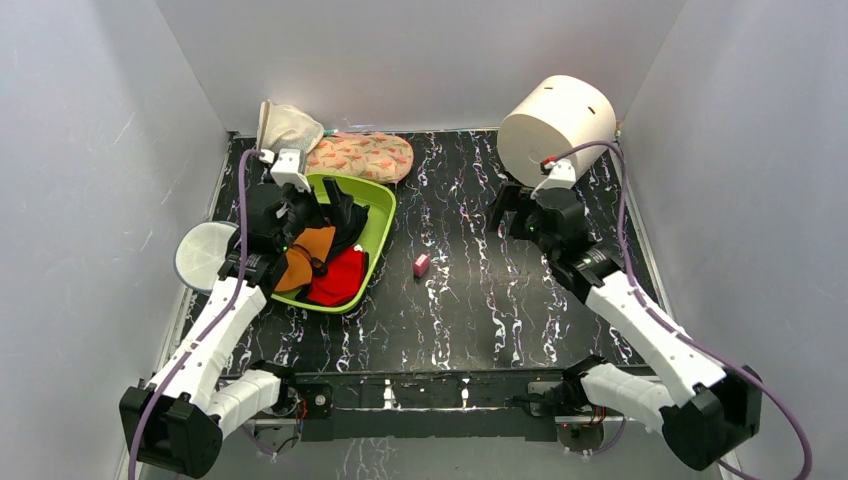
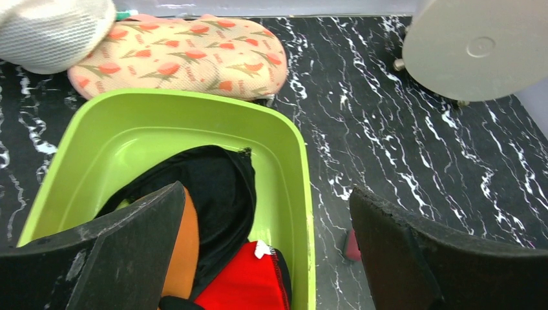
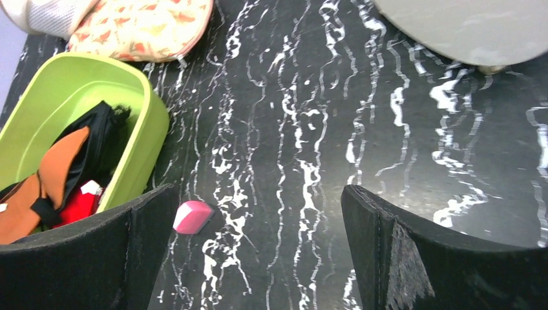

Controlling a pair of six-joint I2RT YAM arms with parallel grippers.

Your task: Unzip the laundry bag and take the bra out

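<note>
Bright, even light from above here. Soft shadows only. A pale sheen glares off the glossy table point(image 3: 413, 181), and every view is fairly crisp except the right wrist view, somewhat blurred by motion.

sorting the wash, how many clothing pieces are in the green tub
3: black piece at the far end, orange piece at left, red piece nearest; more may hide beneath.

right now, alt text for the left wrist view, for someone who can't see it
The left gripper, fingers open, frames a lime green tub holding black, orange and red garments on a black marbled table. Behind the tub lie a tulip-print pouch and a cream mesh pouch; the flat end of a white cylinder shows top right.
</note>
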